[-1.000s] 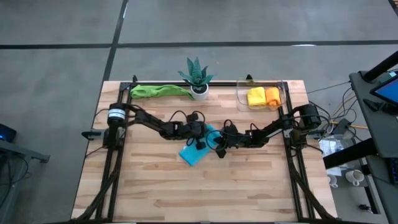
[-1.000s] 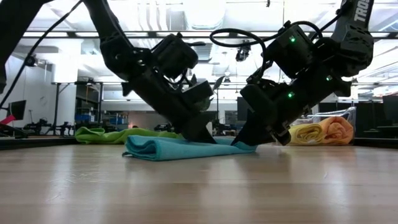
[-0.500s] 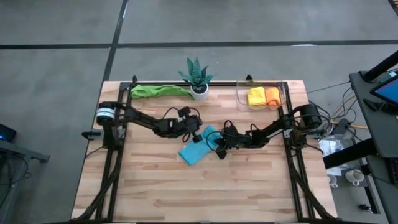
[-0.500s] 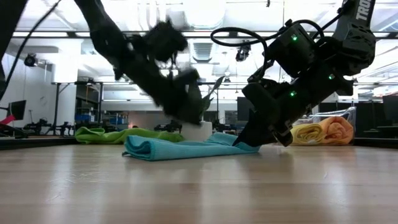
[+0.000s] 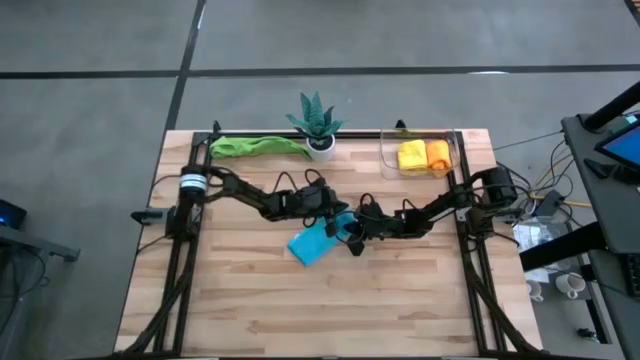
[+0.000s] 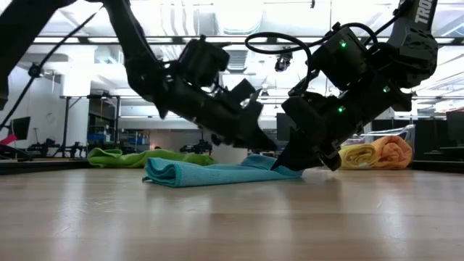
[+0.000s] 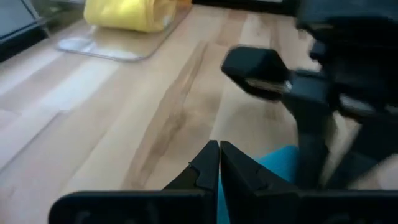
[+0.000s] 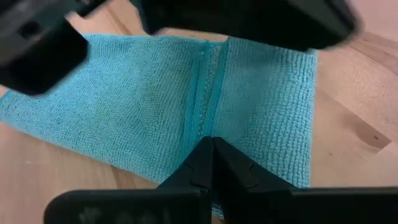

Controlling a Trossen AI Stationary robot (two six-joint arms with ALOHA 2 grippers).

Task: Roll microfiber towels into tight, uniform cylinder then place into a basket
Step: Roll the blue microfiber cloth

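Observation:
A light blue towel (image 5: pixel 315 243) (image 6: pixel 196 172) lies folded flat in the middle of the table. My right gripper (image 5: pixel 351 238) (image 8: pixel 211 146) is shut, with its tips down on the towel's right end. My left gripper (image 5: pixel 334 214) (image 6: pixel 271 145) is shut and hangs a little above that same end, pointing toward the right gripper and touching nothing; in its own wrist view (image 7: pixel 219 155) nothing is between the fingers. The clear basket (image 5: pixel 388 150) at the far right holds a yellow roll (image 5: pixel 411 156) and an orange roll (image 5: pixel 437 153). My right gripper presses its shut fingertips (image 8: pixel 200 157) down on the towel's right end, at the seam where two hemmed edges meet (image 8: pixel 202 118). The fingers slant down from the table's right side. The towel lies flat on the table beneath them. Whether any cloth is caught between the tips I cannot tell.
A green towel (image 5: pixel 255 146) lies stretched along the far edge at the left. A potted plant (image 5: pixel 317 122) stands at the middle of the far edge. The near half of the wooden table (image 5: pixel 320 310) is bare.
My left gripper has come up off the light blue towel, swung up and back, then moved toward the right gripper, tipping somewhat toward level and staying shut. The towel and my right gripper have stayed where they were.

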